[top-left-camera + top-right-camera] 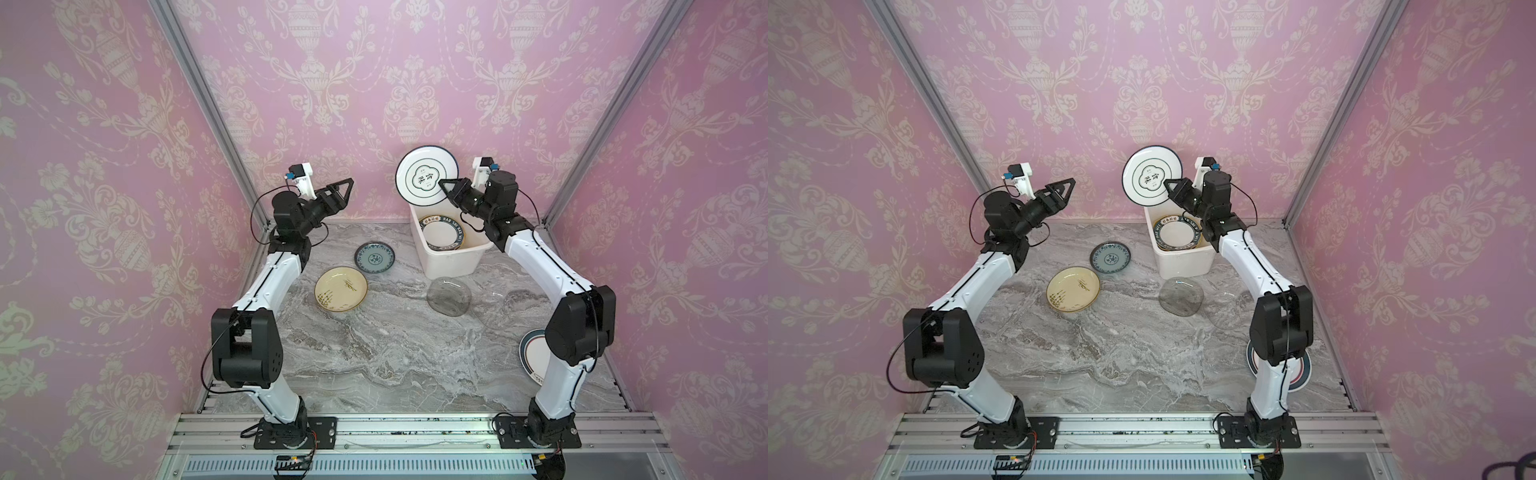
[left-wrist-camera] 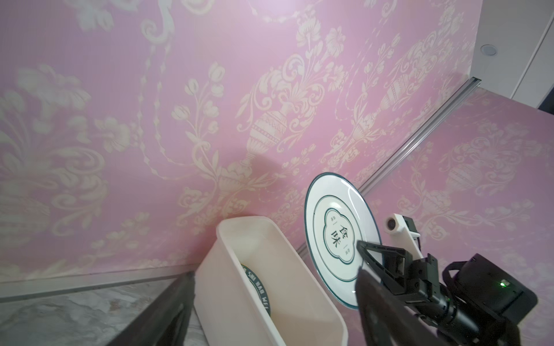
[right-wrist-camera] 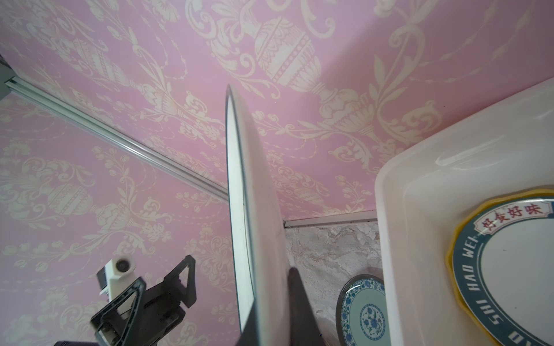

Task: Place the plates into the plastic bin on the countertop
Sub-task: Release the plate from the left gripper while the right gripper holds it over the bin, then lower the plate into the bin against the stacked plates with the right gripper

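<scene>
White dark-rimmed plate (image 1: 424, 172) upright above plastic bin (image 1: 453, 266), rim pinched by right claw (image 1: 444, 185), left claw (image 1: 348, 187) spread, well away

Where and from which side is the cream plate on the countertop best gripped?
Probably the cream plate by its upturned rim at the left edge, from above: it lies flat, face up, and the blue-patterned plate sits close at its far right.

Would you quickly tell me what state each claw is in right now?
Left claw: open, holding nothing.
Right claw: closed on the white dark-rimmed plate, which it holds on edge.
</scene>
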